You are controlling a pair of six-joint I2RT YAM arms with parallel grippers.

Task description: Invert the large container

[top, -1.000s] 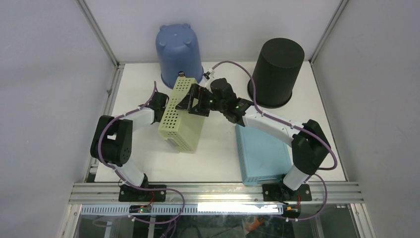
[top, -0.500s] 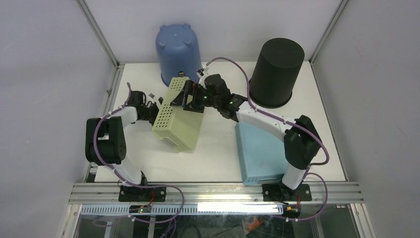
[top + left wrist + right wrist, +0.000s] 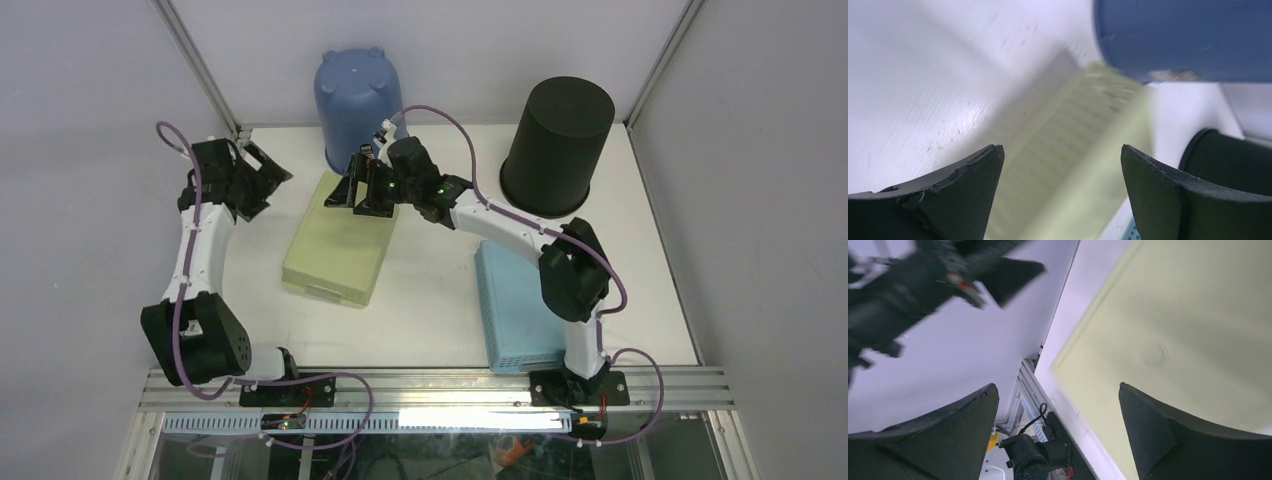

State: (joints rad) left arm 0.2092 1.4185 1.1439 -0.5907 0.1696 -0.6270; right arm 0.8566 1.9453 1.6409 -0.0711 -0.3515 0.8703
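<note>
**Work cell status: large container lying base-up on the table**

1. Enclosure. Plain pale walls [image 3: 90,150] close the cell on the left, rear and right. Aluminium posts [image 3: 200,65] run up the rear corners. An aluminium rail [image 3: 440,385] crosses the lower frame and carries both arm bases. The work surface is a flat white table [image 3: 440,300]; the left wrist view shows faint scuff marks on it.

2. Left gripper [image 3: 262,175] [image 3: 1060,150]. It sits in the upper left of the top view, raised near the rear left post and apart from every object. Its jaws are spread wide and nothing lies between them.

3. Large container [image 3: 335,245] [image 3: 1083,135] [image 3: 1173,340]. This pale yellow-green box lies left of centre on the table with its smooth, closed base facing up and its rim on the surface. Its far end is near the blue bucket.

4. Blue bucket [image 3: 362,105] [image 3: 1188,35]. It stands inverted at the rear edge, upper centre-left.

5. Right gripper [image 3: 352,195] [image 3: 1058,387]. It hangs over the far end of the large container. Its jaws are spread and grip nothing. Whether a fingertip touches the base cannot be determined.

6. Light blue container [image 3: 525,305]. It lies base-up, right of centre, at the near edge and partly under the right arm.

7. Black bin [image 3: 555,145] [image 3: 1228,160]. It stands inverted in the upper right, at the rear of the table.
</note>
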